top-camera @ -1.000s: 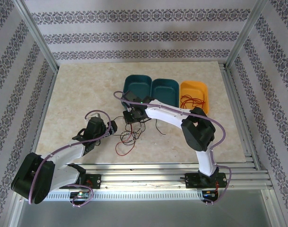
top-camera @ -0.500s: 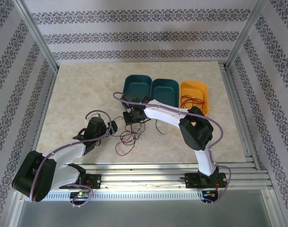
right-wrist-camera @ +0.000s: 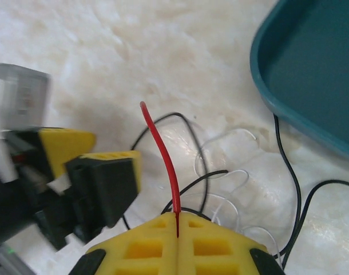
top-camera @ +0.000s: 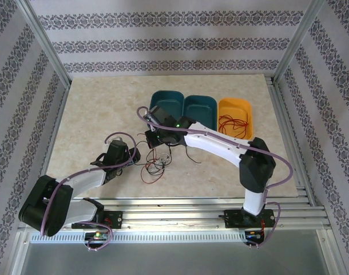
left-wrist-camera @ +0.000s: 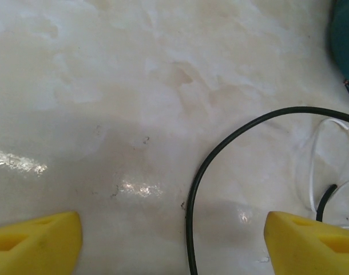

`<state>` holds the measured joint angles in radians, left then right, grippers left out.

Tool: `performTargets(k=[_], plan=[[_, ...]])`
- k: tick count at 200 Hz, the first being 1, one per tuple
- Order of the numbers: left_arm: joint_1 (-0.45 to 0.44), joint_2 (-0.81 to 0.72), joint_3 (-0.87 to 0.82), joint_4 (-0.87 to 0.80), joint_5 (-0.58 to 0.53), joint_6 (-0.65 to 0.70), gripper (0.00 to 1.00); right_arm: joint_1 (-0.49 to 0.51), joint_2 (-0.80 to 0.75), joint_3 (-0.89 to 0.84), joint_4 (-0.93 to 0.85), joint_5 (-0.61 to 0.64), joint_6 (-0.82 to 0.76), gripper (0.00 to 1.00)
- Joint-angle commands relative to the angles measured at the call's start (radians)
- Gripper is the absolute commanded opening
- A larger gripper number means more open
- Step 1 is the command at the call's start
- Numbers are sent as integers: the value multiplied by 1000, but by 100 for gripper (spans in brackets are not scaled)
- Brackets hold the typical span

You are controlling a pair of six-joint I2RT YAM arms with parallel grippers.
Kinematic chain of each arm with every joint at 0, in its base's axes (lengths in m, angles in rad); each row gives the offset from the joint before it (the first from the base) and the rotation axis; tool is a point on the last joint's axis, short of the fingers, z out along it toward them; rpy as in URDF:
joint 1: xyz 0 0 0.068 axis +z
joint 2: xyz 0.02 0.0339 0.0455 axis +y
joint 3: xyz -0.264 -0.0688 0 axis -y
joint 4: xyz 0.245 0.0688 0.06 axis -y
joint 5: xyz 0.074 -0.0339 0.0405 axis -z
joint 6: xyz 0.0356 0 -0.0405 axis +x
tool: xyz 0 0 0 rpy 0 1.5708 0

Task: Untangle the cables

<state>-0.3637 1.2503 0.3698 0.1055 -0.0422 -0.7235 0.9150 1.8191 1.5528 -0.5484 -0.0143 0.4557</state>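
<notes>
Several thin cables, red, black and white, lie loosely tangled on the marble table, just before the teal bins, between both grippers. The right gripper has its yellow jaws pressed together on a red cable that sticks up from the seam. The left gripper stands wide apart, low over the table, a black cable curving between its fingers.

Left arm reaches forward, low. Left hand: fingers spread wide apart. Right arm stretched leftward across the middle. Right hand: fingers pressed together, pinching a red cable.
</notes>
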Motion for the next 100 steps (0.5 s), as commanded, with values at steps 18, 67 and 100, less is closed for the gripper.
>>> performTargets(k=[18,67,100], plan=[[5,70,29,69,121,0,76,24,-104,-33,54,44,-55,0],[5,84,31,85,130,-2,72,53,-214,-28,70,105,-122,0],[6,84,26,95,132,-7,59,54,-265,-7,59,163,-167,0]])
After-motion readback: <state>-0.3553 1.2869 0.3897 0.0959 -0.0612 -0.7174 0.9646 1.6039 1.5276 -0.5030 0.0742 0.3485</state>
